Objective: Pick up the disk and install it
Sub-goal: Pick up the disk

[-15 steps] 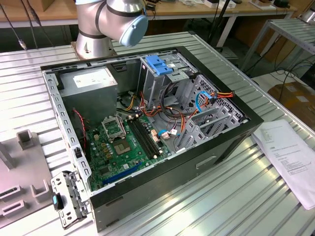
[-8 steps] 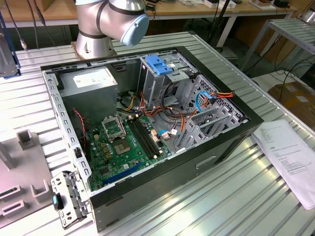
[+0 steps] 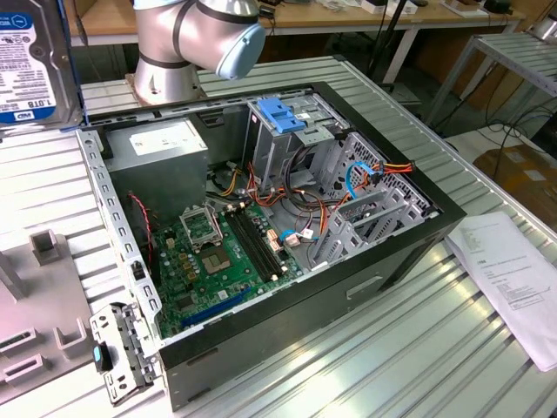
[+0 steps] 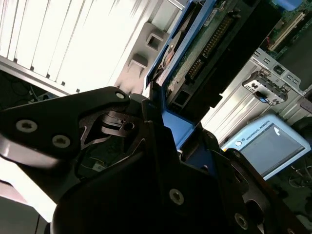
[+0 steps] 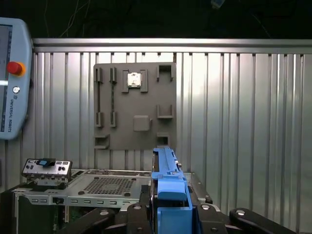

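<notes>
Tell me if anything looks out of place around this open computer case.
Nothing looks spilled or broken. A small metal bracket sits askew at a corner of the case, and the disk is held outside it by the gripper.

Black hand tight on the disk — grey arm bent.

Exterior view high and oblique over the open computer case, mid-range, both wrist views close behind the gripper, facing out along the disk it holds, all three sharing the grey fixture plate ahead of the gripper.
</notes>
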Available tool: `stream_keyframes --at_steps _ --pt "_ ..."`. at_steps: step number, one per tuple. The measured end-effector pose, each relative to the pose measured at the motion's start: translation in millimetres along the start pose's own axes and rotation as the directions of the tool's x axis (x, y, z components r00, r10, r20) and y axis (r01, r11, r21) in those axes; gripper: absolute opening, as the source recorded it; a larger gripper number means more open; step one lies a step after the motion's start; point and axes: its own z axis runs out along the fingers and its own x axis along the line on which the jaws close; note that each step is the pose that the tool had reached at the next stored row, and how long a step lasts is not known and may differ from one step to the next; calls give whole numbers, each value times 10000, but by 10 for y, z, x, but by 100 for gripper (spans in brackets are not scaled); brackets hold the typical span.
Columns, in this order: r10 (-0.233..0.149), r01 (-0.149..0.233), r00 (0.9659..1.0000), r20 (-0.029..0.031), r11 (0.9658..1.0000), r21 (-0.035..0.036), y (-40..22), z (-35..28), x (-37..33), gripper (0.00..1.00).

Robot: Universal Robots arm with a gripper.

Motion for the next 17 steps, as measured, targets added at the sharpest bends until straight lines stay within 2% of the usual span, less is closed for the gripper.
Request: stream_keyframes --at_steps 4,5,7,10,15,17 --pt "0 0 10000 -1 10000 -1 -82 1 12 37" --pt "0 0 10000 0 10000 0 -119 3 24 37" --pt "0 0 10000 2 10000 0 -172 5 78 37" --pt "0 0 10000 17 10000 0 -210 11 195 37" --pt "0 0 10000 24 10000 0 -297 19 287 37" --pt "1 -1 10000 25 10000 0 -371 25 310 37"
